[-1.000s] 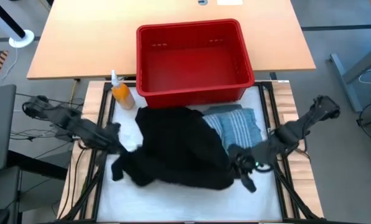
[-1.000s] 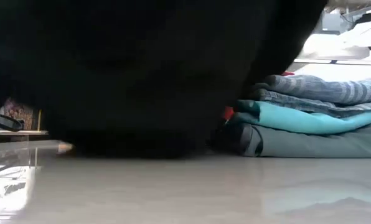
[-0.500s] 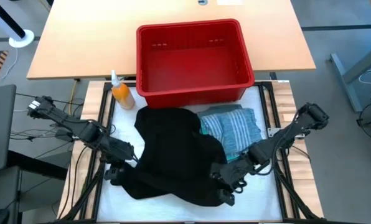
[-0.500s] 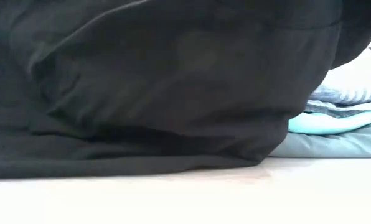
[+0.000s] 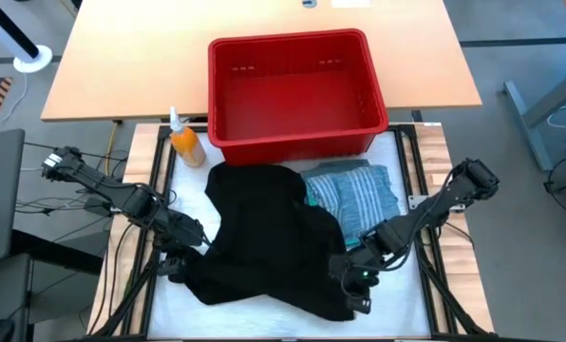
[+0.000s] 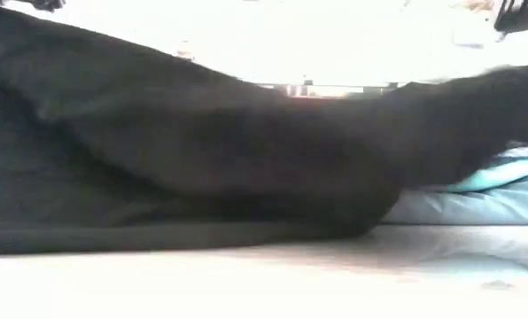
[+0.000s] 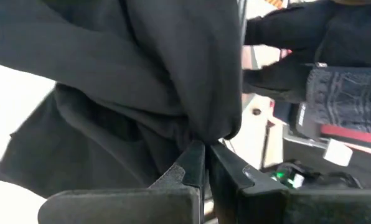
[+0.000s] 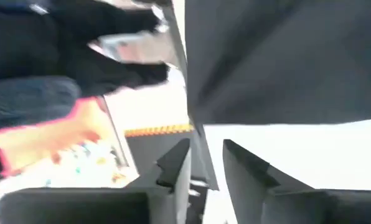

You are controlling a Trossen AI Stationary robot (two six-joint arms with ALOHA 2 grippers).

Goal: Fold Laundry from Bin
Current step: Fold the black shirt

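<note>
Lowered since earlier, large black soft garment (image 5: 264, 233) stretches left-right: left gripper (image 5: 174, 261) pinches its left end, right gripper (image 5: 359, 285) parting at its right.

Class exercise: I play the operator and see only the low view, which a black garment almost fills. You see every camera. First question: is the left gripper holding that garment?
Observer: Yes. The left gripper is shut on a bunch of the black garment at its left edge.
Operator: And the right gripper?
Observer: The right gripper is by the garment's right edge, with its fingers apart.
Operator: Is anything left in the bin?
Observer: The high view shows nothing inside the red bin.
</note>
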